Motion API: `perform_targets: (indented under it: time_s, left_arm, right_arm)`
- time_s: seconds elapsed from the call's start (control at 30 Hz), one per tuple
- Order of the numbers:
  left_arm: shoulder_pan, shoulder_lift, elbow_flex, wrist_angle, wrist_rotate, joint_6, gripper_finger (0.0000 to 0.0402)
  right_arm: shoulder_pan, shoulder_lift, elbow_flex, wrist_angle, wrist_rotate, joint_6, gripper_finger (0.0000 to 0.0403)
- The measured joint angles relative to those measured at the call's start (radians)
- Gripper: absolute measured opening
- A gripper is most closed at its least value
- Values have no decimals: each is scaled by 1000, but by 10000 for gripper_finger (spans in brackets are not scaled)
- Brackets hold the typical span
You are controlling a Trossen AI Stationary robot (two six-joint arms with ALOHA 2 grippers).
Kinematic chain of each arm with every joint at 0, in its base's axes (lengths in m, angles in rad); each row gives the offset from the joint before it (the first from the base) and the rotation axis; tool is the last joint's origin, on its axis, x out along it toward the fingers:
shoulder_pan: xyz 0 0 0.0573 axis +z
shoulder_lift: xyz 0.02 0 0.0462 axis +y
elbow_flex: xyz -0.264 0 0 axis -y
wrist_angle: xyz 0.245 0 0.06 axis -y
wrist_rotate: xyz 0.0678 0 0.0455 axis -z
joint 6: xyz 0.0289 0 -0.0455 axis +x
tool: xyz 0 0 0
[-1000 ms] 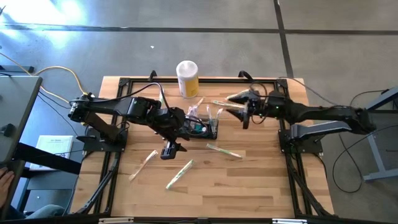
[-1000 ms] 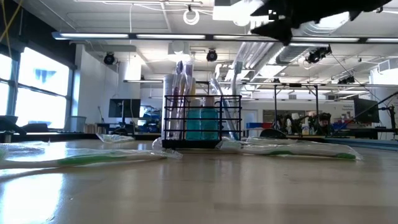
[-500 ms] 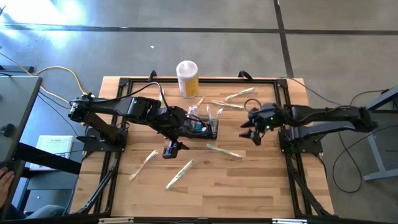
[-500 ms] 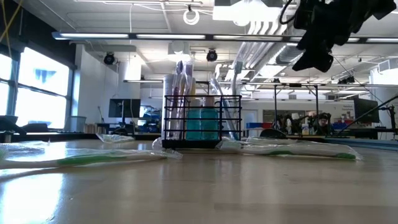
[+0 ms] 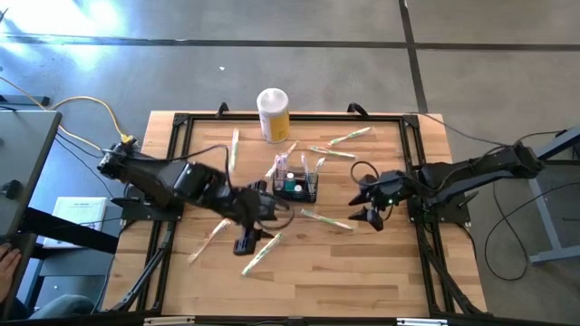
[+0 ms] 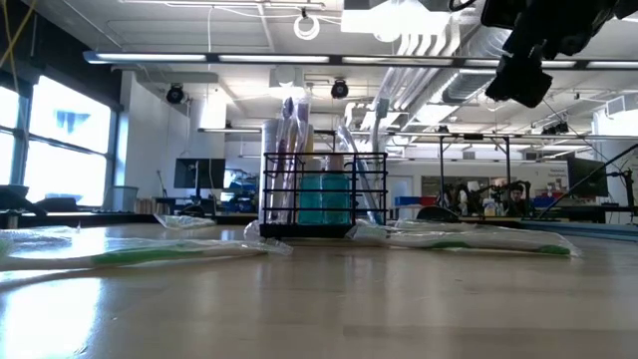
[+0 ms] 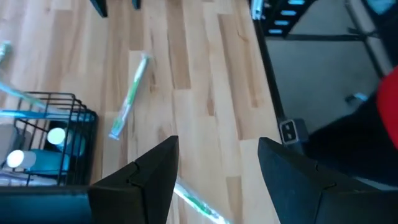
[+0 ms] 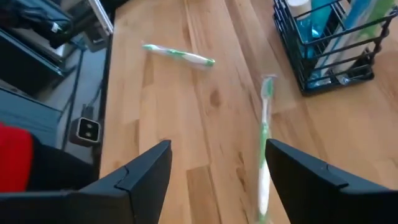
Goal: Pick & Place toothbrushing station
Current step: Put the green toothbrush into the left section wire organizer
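Observation:
The toothbrushing station, a black wire basket [image 5: 297,186] [image 6: 324,194], stands on its base at the table's middle. It holds a teal bottle and upright wrapped toothbrushes. My left gripper [image 5: 256,232] [image 7: 214,180] hangs above the table just near-left of the basket [image 7: 43,134], open, with nothing between its fingers. My right gripper [image 5: 367,211] [image 8: 217,180] hovers to the basket's right, open and empty. It shows at the top right of the low view [image 6: 525,65]. A wrapped toothbrush [image 8: 264,149] lies on the table ahead of it, with the basket [image 8: 329,43] beyond.
A yellow-and-white canister [image 5: 273,113] stands at the far edge. Wrapped toothbrushes lie loose on the wood: one right of the basket [image 5: 324,219], two toward the near left [image 5: 261,254] [image 5: 208,240], and others at the far side [image 5: 349,138] [image 5: 234,149]. Black frame rails [image 5: 169,226] run along the table's sides.
My left gripper has shifted only slightly toward the table's near edge. My right gripper has come from the far right part of the table toward the near edge, sinking and tipping as it went. The basket has stayed where it was.

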Motion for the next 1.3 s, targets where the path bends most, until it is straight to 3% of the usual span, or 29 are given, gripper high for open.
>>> perform_targets:
  time_s: [0.13,0.3,0.6,0.8,1.13,1.3]
  left_arm:
    - [-76,18,0,12,-98,-69,216]
    - [-128,64,-2,48,-114,-126,216]
    - [-170,79,-1,114,-115,-178,216]
    - [-192,79,-1,124,-123,-198,216]
    - [-172,64,-1,93,-121,-106,216]
    - [-134,30,-1,17,-97,-37,216]
  right_arm:
    - [20,56,0,-1,68,-6,251]
    - [20,165,0,1,121,-4,251]
    - [20,415,0,6,116,62,251]
    - [31,525,0,102,65,65,244]
    - [38,666,3,179,188,0,210]
    - [39,721,10,189,219,66,194]
